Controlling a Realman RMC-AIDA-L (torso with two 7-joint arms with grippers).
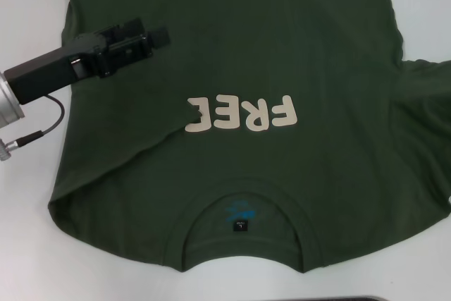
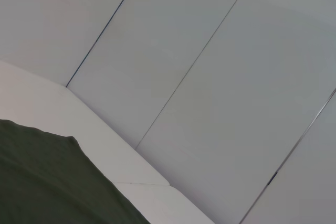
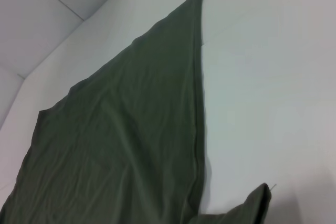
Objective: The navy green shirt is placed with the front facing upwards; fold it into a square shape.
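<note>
The navy green shirt (image 1: 282,47) lies flat on the white table, front up, with its collar and small black neck tag (image 1: 241,227) at the near edge. The cream letters "FREE" (image 1: 243,114) show on the chest. The shirt's left side is folded inward, and the fold's edge covers part of the leftmost letter. My left gripper (image 1: 162,36) hovers over that folded part, left of the letters. The right sleeve (image 1: 430,118) is held up at the right by my right gripper. The shirt also shows in the left wrist view (image 2: 42,182) and the right wrist view (image 3: 121,140). My right gripper is out of view.
The white table (image 1: 28,5) shows bare at the left, near left and far right. A grey panelled wall (image 2: 210,77) stands behind the table. A dark edge (image 1: 338,299) sits at the very near rim of the head view.
</note>
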